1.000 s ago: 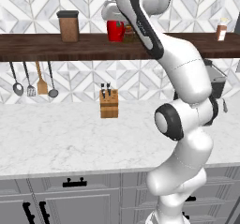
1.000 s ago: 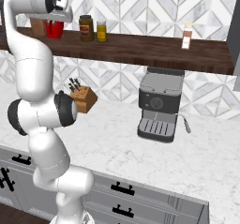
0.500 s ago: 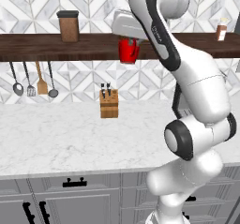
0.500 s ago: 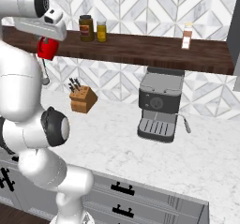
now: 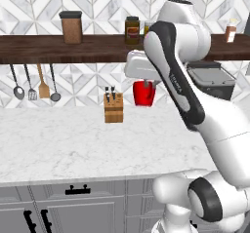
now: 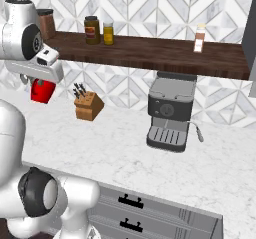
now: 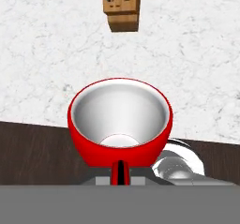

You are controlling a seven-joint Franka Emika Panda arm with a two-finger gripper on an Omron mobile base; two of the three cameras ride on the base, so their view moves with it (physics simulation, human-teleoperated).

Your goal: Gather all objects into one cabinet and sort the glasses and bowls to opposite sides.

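Clenched on the handle of the red cup [image 5: 144, 93], the gripper [image 5: 146, 84] is hanging the cup in the air above the front part of the marble counter [image 5: 73, 144], below the front edge of the long dark shelf [image 5: 58, 49]. Seen from the right base view, the cup [image 6: 42, 91] is hanging under the white hand, well left of the knife block [image 6: 89, 105]. Looking down along the fingers, the cup [image 7: 120, 120] is showing a glossy red outside, a thin red lip and a pale grey-white inside with a lighter round bottom; it has a red handle between the fingers, and its wall is tapering slightly toward the base. It is sitting upright in the grip, touching nothing but the fingers.

Just beside it toward the counter's back edge, the wooden knife block [image 5: 114, 107] is standing with dark handles poking up. Farther right along the back edge, a dark coffee machine [image 6: 170, 113] is standing under the shelf. On the shelf above, a dark-lidded canister [image 5: 71, 27], two jars [image 6: 91, 30] and a small bottle [image 6: 200, 38] are standing along the board, and utensils [image 5: 34, 83] are hanging under its left end
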